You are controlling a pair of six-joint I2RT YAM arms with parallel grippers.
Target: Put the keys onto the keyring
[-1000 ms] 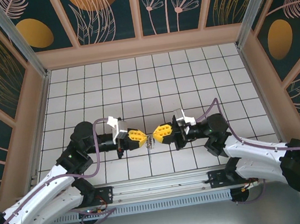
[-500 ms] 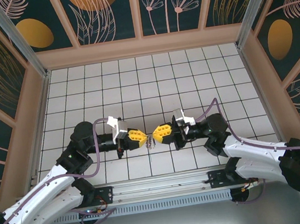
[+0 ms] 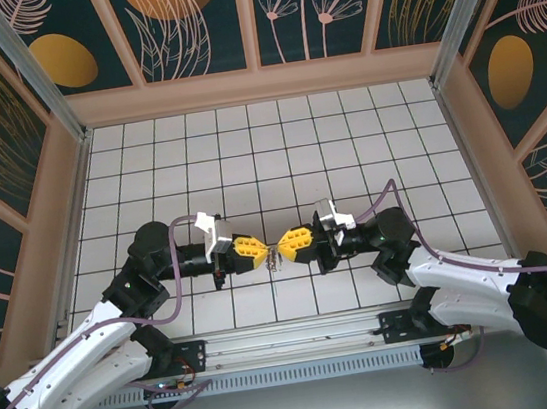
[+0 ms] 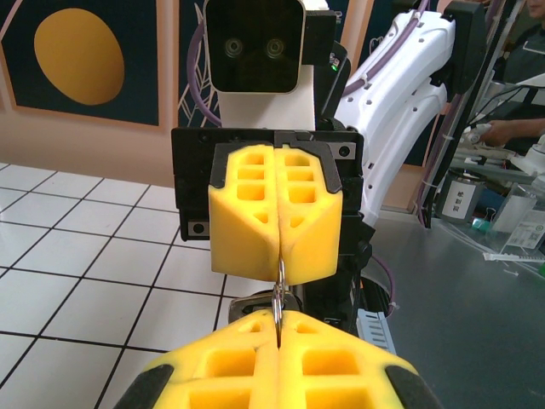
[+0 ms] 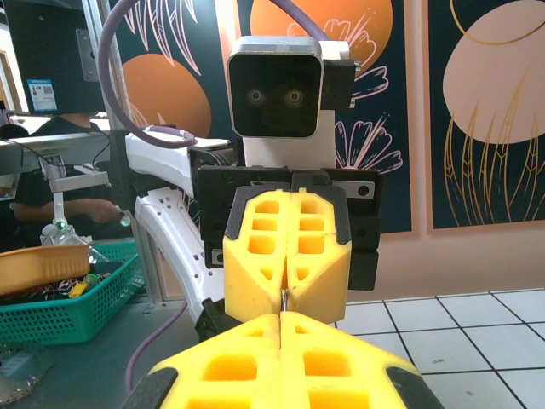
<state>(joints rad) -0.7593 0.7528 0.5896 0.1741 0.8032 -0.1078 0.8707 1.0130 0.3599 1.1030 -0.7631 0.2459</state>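
My two yellow-fingered grippers meet tip to tip well above the near middle of the white tiled floor [image 3: 267,155]. The left gripper [image 3: 265,254] and the right gripper [image 3: 284,251] are both shut. Between the tips sits a thin silver metal piece [image 3: 274,257], seen edge-on, and something thin hangs just below it. In the left wrist view the metal piece [image 4: 279,290] runs from my left gripper [image 4: 278,317] up into the right gripper [image 4: 280,260]. In the right wrist view a small sliver [image 5: 283,296] shows. I cannot tell keys from keyring here.
Wooden walls [image 3: 258,85] with painted panels enclose the floor on three sides. The arms' mounting rail [image 3: 292,348] runs along the near edge. A teal basket [image 5: 60,311] of odds and ends stands on the bench beyond that edge.
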